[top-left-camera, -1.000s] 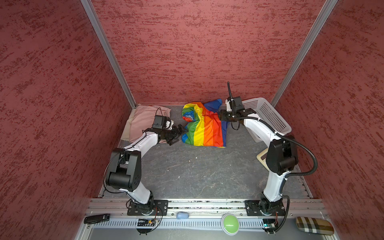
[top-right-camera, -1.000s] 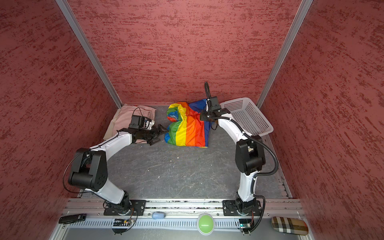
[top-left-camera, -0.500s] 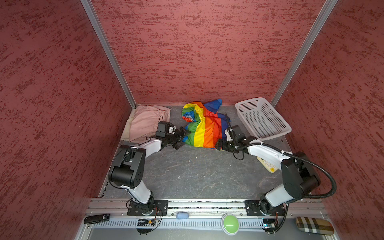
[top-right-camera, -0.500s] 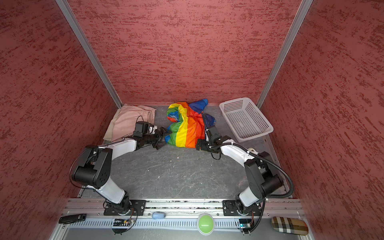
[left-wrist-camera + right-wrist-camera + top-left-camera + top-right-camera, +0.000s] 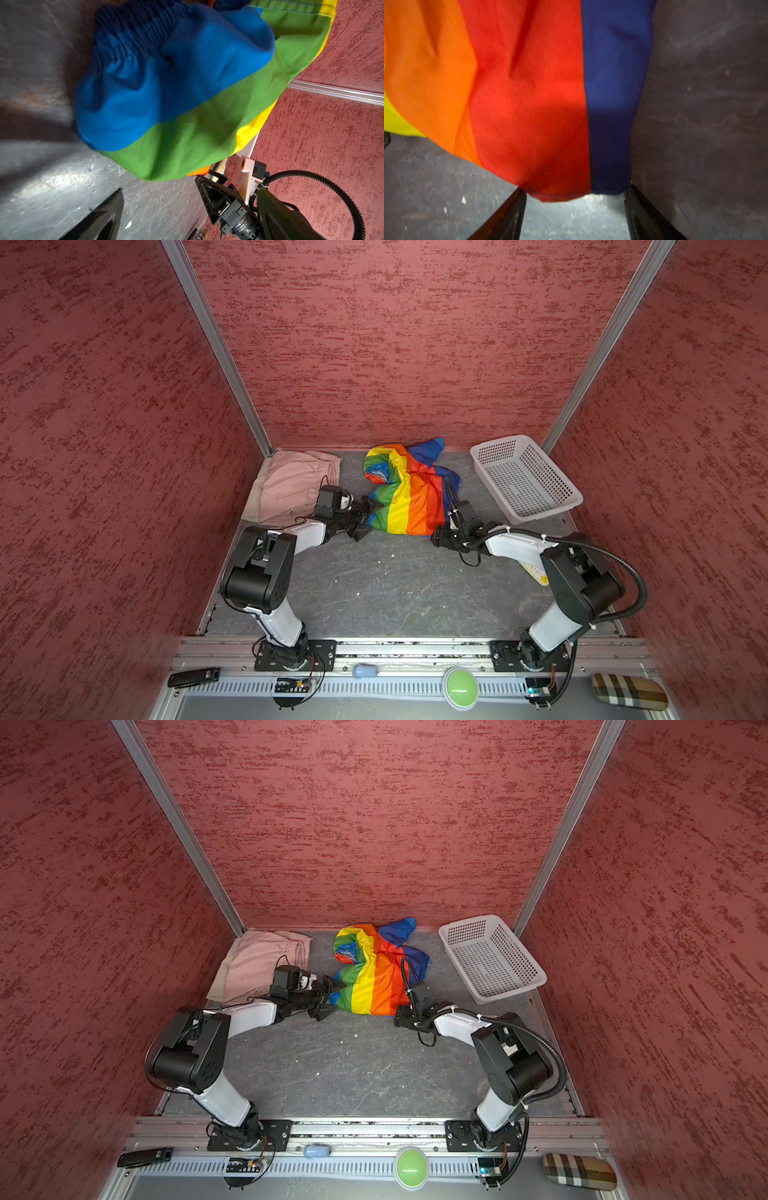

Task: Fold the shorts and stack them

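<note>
A white perforated basket (image 5: 540, 512) sits at the far right of the dark surface (image 5: 386, 593), with only its own mesh floor showing inside. Beside it, at the far middle, the rainbow shorts (image 5: 409, 506) lie crumpled. The left tool (image 5: 368, 516) is spread wide at their green-and-blue corner, released. The right tool (image 5: 575, 189) is parted too, with the red-and-navy hem reaching its fingertips but not pinched. In the far left corner the pink shorts (image 5: 297, 485) rest on the beige shorts (image 5: 254, 497).
</note>
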Controlling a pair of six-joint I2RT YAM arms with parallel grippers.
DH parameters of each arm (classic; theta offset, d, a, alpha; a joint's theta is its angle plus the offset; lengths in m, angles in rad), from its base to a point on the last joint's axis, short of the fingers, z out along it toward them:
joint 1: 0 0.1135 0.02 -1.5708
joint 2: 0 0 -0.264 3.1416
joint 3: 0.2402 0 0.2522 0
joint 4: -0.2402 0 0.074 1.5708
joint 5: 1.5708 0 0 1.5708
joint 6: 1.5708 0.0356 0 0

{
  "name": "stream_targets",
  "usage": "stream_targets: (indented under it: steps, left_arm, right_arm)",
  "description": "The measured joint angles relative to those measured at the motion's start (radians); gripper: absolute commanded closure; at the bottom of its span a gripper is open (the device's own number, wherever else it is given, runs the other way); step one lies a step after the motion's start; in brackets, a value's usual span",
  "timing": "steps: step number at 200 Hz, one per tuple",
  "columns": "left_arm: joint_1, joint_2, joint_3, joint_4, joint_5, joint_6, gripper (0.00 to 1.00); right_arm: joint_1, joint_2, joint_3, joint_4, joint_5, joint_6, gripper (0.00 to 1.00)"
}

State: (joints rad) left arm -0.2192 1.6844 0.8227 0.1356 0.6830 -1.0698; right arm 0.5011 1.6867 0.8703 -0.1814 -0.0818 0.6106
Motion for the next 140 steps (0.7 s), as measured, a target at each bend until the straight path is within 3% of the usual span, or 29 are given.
stream_targets:
  steps: [10, 34, 57, 103, 140]
  left_arm:
    - [0.0, 0.0, -0.002, 0.001, 0.0, 0.0, 0.01]
    - [0.0, 0.0, -0.016, 0.002, 0.0, 0.0, 0.01]
    - [0.0, -0.001, -0.032, 0.001, -0.001, 0.001, 0.01]
    - [-0.001, -0.001, -0.048, 0.007, -0.013, -0.013, 0.01]
    - [-0.048, 0.023, -0.104, 0.172, -0.043, -0.181, 0.04]
  right_arm:
    - [0.0, 0.029, 0.026, 0.011, 0.019, -0.001, 0.42]
    - [0.0, 0.094, 0.086, 0.015, 0.077, -0.018, 0.79]
    - [0.0, 0.129, 0.134, -0.019, 0.142, -0.042, 1.0]
    - [-0.001, 0.098, 0.254, -0.147, 0.246, -0.138, 1.0]
    - [-0.001, 0.037, 0.305, -0.185, 0.261, -0.174, 1.0]
